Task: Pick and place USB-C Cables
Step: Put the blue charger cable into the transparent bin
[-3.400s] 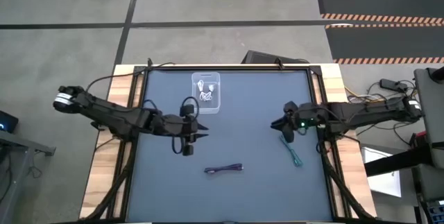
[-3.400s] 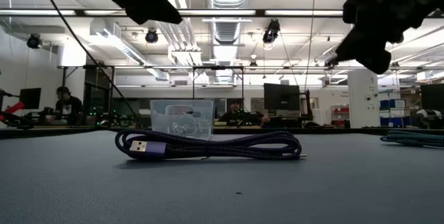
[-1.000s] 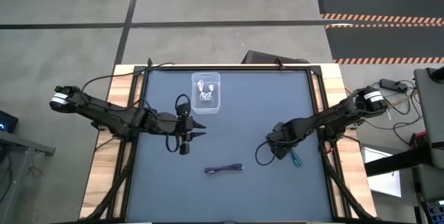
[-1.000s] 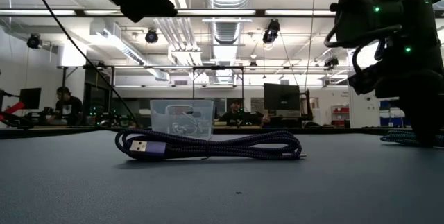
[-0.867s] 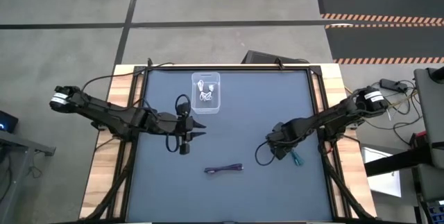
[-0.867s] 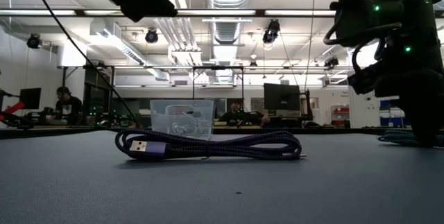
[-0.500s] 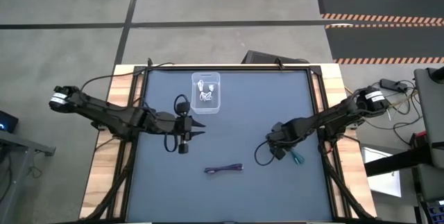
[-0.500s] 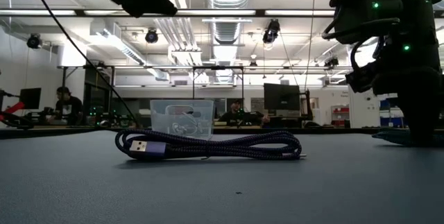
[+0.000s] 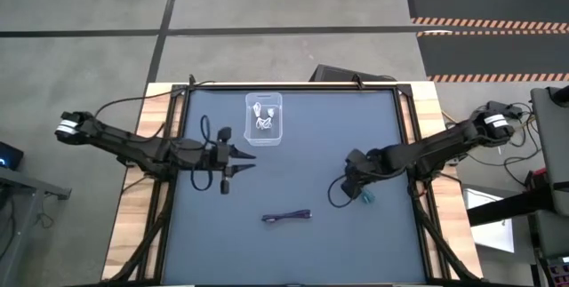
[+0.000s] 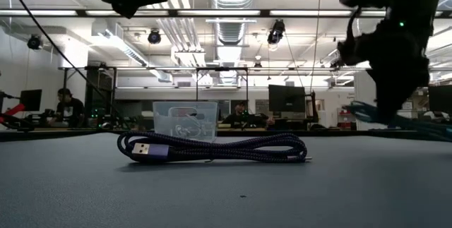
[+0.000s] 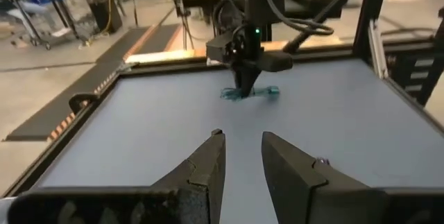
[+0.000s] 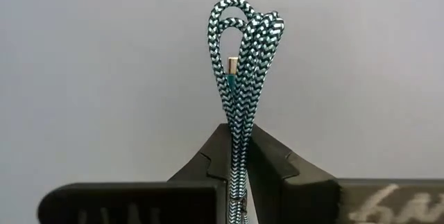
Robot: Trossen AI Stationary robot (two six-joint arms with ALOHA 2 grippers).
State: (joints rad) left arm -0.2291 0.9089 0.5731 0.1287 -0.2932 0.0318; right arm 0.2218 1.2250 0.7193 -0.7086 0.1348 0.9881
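Right gripper (image 12: 234,156) pinches the teal cable (image 12: 243,57): in the right wrist view both fingers (image 12: 270,165) press flat against the bundle, whose loops stick out past the tips with a gold plug showing among them. In the high view the right gripper (image 9: 357,184) sits at about 4 o'clock from table centre, with a bit of teal cable (image 9: 366,198) showing just beside it. In the low view the teal cable (image 10: 395,123) hangs clear of the table (image 10: 226,186) under the right gripper. The left wrist view shows the same from across the table: right gripper (image 11: 246,85) pointing down, teal cable (image 11: 248,93) at its tips.

Left gripper (image 9: 238,161) hovers at about 9 o'clock from table centre, holding nothing. Its fingers (image 11: 208,161) are spread, with a gap between them, in the left wrist view.

Purple cable (image 9: 286,217) lies flat on the table (image 9: 196,234) at about 6 o'clock from centre, well apart from both grippers. In the low view the purple cable (image 10: 212,147) is a coiled bundle in the foreground, USB plug at its left end.

Clear bin (image 9: 264,118) stands at about 12 o'clock, near the far edge of the table. Two white cables (image 9: 264,118) lie inside it. In the low view the bin (image 10: 185,121) shows behind the purple cable, with the white cables faint through its wall.

A person (image 10: 68,106) sits in the room behind the table, at the far left of the low view.
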